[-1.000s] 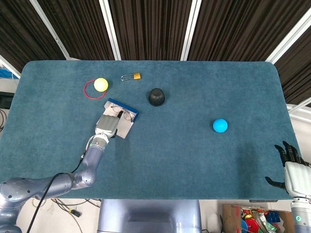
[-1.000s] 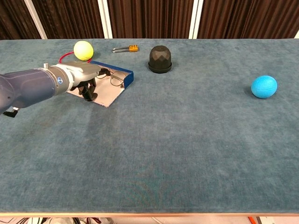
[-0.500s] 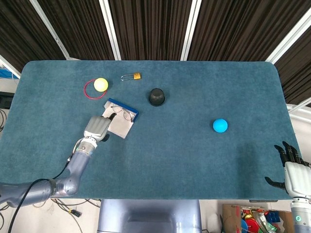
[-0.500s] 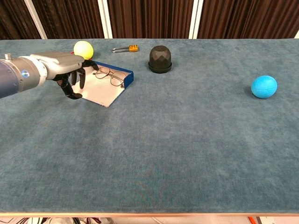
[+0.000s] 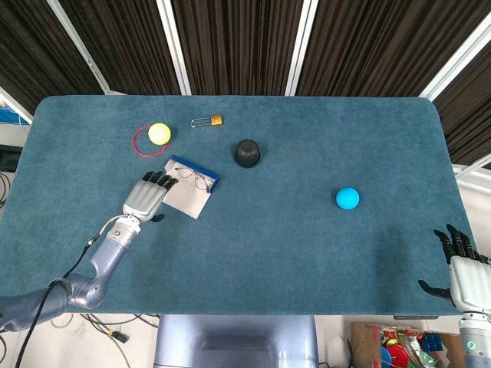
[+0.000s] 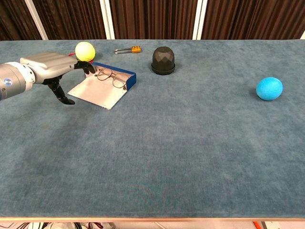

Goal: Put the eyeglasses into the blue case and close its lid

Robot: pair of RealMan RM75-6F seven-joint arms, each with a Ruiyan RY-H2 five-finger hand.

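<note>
Blue-green felt covers the table, and at its far left the eyeglasses [image 6: 113,76] already lie in the blue case [image 6: 127,79], whose pale lid [image 6: 93,91] is flat open toward me. My left hand [image 6: 51,69] hovers just left of the lid with fingers apart and holding nothing, while my right hand [image 5: 462,270] waits spread and empty off the near right corner. To close it cleanly, I judge I should slip fingertips under the lid's near edge and fold it away over the glasses without nudging the case.
</note>
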